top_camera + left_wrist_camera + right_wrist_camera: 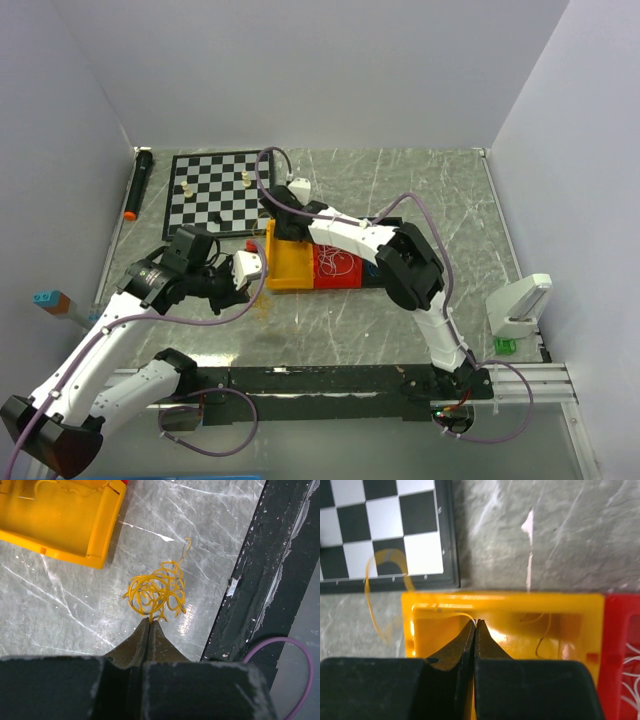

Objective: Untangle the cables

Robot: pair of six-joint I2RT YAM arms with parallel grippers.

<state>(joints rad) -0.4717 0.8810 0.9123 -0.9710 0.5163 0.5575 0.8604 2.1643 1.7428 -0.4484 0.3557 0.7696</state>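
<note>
A curly yellow cable [155,591] lies bunched on the marble table beside the yellow bin [60,525]. My left gripper [151,622] is shut on a strand at the near edge of that bunch. Over the yellow bin [500,599], my right gripper [475,623] is shut on a thin yellow strand [455,614], which runs left over the bin wall and loops above the chessboard. White cables [631,680] lie in the red bin [620,640]. From above, the right [276,228] gripper is over the yellow bin [292,265] and the left one is over the table beside it. A blue cable shows in the black bin right of the red one.
A chessboard [215,190] with a few pieces lies behind the bins, and a black marker [138,185] lies left of it. A white device [520,305] and a green item [505,345] are at the right edge. The black table rail [260,580] runs close to the yellow bunch.
</note>
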